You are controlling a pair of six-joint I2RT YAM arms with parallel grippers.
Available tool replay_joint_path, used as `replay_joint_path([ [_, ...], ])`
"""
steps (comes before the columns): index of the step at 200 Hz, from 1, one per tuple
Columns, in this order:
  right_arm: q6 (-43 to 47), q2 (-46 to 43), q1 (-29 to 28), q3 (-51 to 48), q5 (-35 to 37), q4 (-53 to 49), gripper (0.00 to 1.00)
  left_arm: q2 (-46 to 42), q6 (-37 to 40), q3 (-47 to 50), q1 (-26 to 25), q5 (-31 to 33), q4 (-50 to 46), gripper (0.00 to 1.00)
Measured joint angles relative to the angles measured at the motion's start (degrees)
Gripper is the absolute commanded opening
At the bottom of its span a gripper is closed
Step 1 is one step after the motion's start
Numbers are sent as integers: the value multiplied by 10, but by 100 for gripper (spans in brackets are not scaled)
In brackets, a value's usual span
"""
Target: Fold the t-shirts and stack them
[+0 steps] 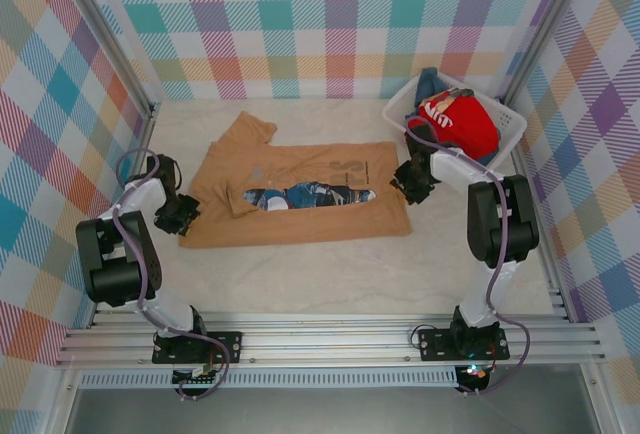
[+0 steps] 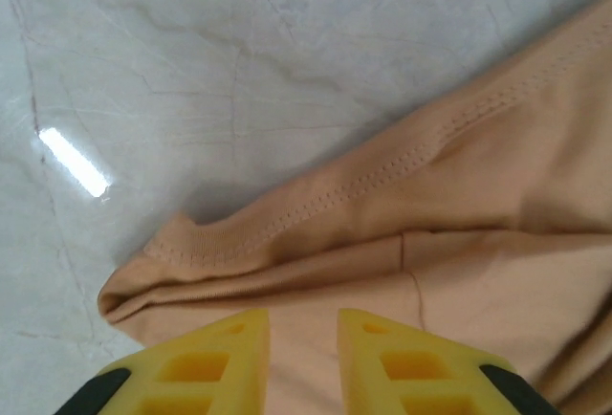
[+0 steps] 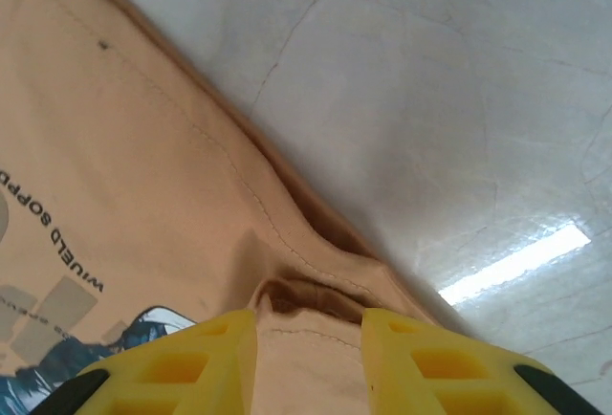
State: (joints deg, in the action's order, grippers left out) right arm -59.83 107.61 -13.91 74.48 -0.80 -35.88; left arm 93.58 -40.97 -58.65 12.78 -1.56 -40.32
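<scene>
The tan t-shirt [image 1: 300,222] lies spread across the middle of the table, partly folded. Its blue-denim figure print [image 1: 300,195] shows through a gap between the folded layers. My left gripper [image 1: 183,216] sits at the shirt's left edge. In the left wrist view its yellow fingers [image 2: 229,358] are open over the tan cloth [image 2: 478,205], whose corner lies on the table. My right gripper [image 1: 410,184] is at the shirt's right edge, and its fingers [image 3: 421,358] are open over a puckered hem [image 3: 316,291]. The red t-shirt [image 1: 462,119] and the blue one [image 1: 430,82] lie in the basket.
The white lattice basket [image 1: 400,106] stands at the back right, just behind my right gripper. Checked walls close in the table on three sides. Bare pale tabletop [image 1: 320,284] lies in front of the shirt, up to the rail at the near edge.
</scene>
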Motion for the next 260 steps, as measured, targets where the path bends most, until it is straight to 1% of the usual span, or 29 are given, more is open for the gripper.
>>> replay_joint_path([
  [24, -46, 7, -10, 9, 6, -15, 38, 25, 10, -29, 2, 8, 2, 22],
  [56, -100, 21, -18, 30, 8, -28, 37, 45, 31, -69, 9, 12, 5, 18],
  [89, -131, 41, -23, 50, 15, -39, 38, 77, 55, -89, 18, 12, 13, 16],
  [120, -146, 57, -23, 59, 22, -51, 37, 101, 76, -96, 21, 12, 15, 14],
  [145, -151, 70, -23, 66, 32, -58, 28, 119, 85, -97, 21, 12, 15, 12],
  [172, -155, 73, -23, 67, 45, -64, 9, 130, 91, -99, 21, 18, 14, 8],
  [195, -156, 73, -23, 71, 52, -71, 0, 133, 91, -103, 20, 27, 14, 7],
  [260, -147, 66, -25, 86, 89, -113, 0, 136, 91, -106, 20, 43, 13, 4],
])
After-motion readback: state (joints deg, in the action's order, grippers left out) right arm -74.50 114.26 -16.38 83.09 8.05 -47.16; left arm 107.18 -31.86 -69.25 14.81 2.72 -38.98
